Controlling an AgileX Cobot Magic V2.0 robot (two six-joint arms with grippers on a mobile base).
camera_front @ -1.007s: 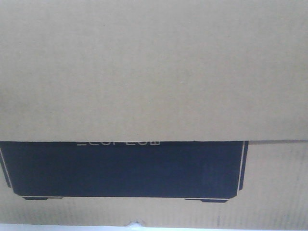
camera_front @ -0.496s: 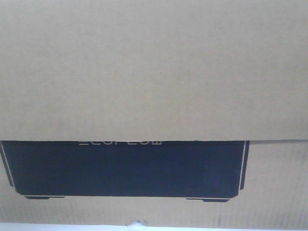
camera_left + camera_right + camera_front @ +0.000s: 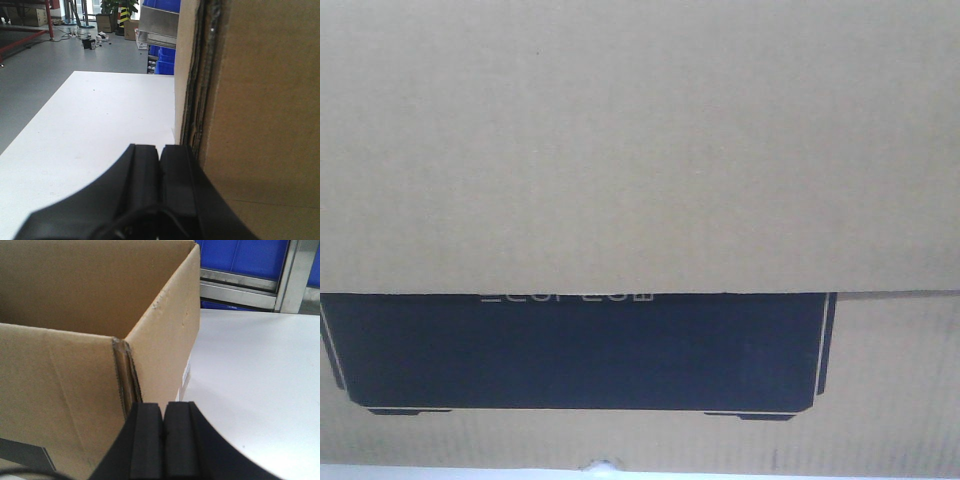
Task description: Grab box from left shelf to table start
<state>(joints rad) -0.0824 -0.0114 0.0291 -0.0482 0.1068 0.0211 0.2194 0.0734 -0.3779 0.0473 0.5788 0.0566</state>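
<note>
Both grippers' fingers (image 3: 160, 165) (image 3: 164, 415) clenched, empty, beside box (image 3: 75, 300) corners; bare table (image 3: 100, 125) outward each side.

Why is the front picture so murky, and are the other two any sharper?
Front view: the box fills the frame, soft and dim, its lettering blurred. Left wrist view: the table glares white, the gripper close and dark. Right wrist view: the cardboard corner is sharp, the shelf softer.

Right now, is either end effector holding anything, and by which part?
Neither grips anything. The left end effector and right end effector are both shut and empty, each beside an opposite side of the box; contact cannot be told.
</note>
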